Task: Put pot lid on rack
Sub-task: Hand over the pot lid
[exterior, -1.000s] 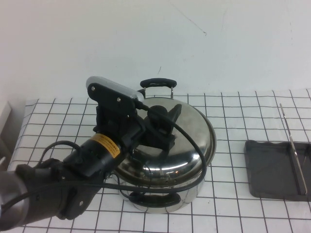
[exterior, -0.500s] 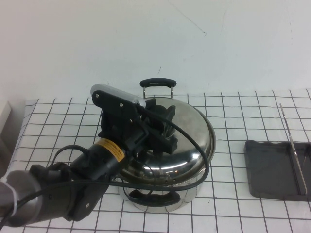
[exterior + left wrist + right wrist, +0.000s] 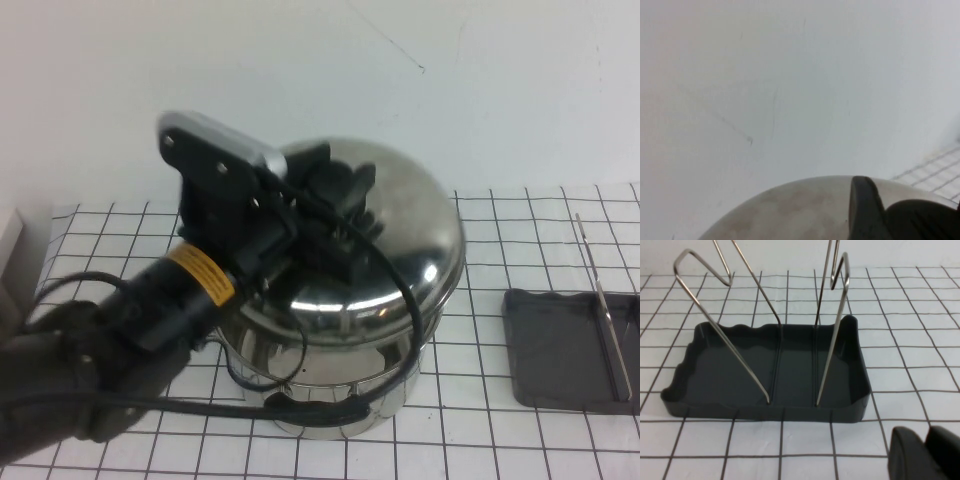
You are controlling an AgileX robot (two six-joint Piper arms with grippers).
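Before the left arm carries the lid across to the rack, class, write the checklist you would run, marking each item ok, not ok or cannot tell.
1. Left tool at the pot lid knob: ok.
2. Grip firm on knob: cannot tell, fingers hidden.
3. Lid raised off the pot: ok, tilted.
4. Rack tray free: ok.
5. Wire frame upright: ok.
6. Right tool beside the rack, apart from it: ok.

glossy steel pot lid (image 3: 400,230), seemingly plastic rack (image 3: 765,375)
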